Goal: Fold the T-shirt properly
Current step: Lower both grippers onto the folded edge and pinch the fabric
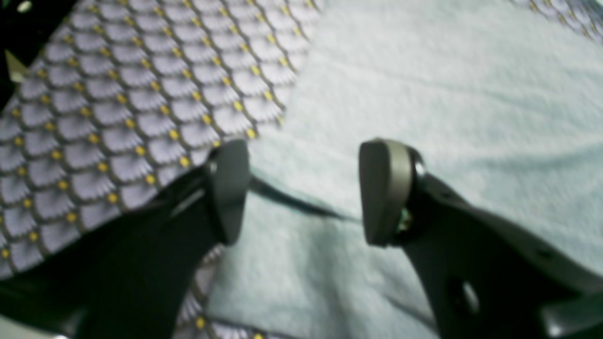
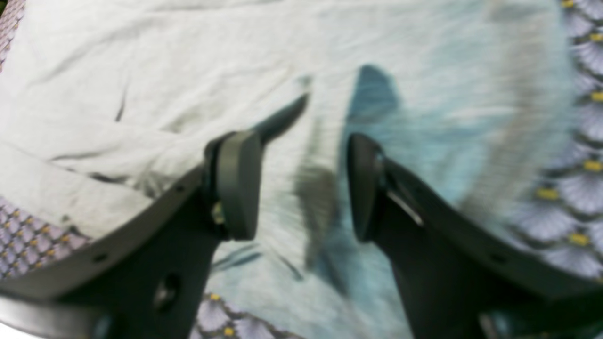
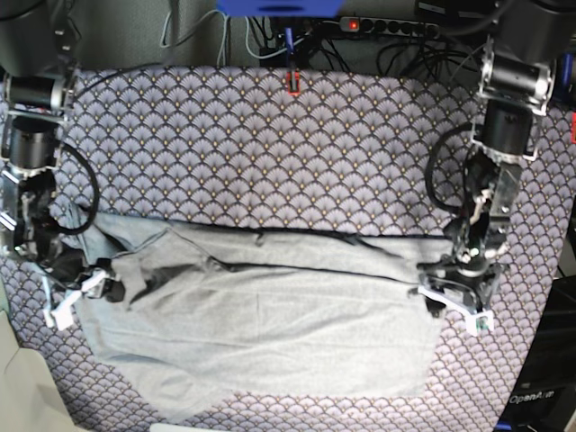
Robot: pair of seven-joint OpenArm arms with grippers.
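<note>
The light grey T-shirt (image 3: 261,333) lies spread across the near half of the table, its far part folded over so a darker inside strip shows along the fold. My left gripper (image 1: 306,179) stands open just above the shirt's edge (image 1: 424,94), with nothing between its fingers; in the base view the left gripper (image 3: 450,304) is at the shirt's right end. My right gripper (image 2: 300,181) is also open and empty over the blurred, rumpled shirt cloth (image 2: 155,84). In the base view the right gripper (image 3: 79,295) sits at the shirt's left end.
A purple fan-scale tablecloth (image 3: 270,153) covers the whole table and shows beside the shirt (image 1: 118,103) (image 2: 574,197). Cables and a power strip (image 3: 396,25) hang behind the far edge. A red clip (image 3: 292,83) sits at the table's far middle.
</note>
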